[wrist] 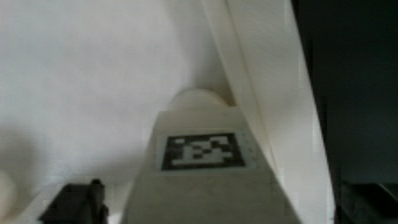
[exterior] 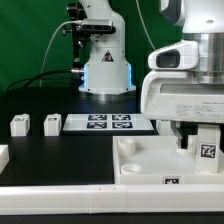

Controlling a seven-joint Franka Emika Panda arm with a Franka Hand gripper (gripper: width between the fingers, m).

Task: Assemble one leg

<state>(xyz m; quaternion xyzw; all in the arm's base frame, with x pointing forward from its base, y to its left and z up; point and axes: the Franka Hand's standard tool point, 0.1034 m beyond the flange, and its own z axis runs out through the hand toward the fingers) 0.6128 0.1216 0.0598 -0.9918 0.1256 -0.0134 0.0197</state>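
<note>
Only the exterior view takes in the whole bench: the arm's gripper (exterior: 193,135) hangs low over the large white panel (exterior: 140,158) on that view's right, with the leg (exterior: 207,144) standing upright between the fingers, its tagged face turned toward the camera. Two more white blocks (exterior: 19,124) (exterior: 52,123) sit apart on the black table (exterior: 60,155) at the left, and the marker board (exterior: 108,123) lies flat between them and the panel. The wrist view shows what the other cannot: the leg (wrist: 210,150) from close above, its long axis running down toward the panel (wrist: 89,80), a tag on its face, a dark fingertip (wrist: 79,203) beside it. The jaws are open around the leg.
</note>
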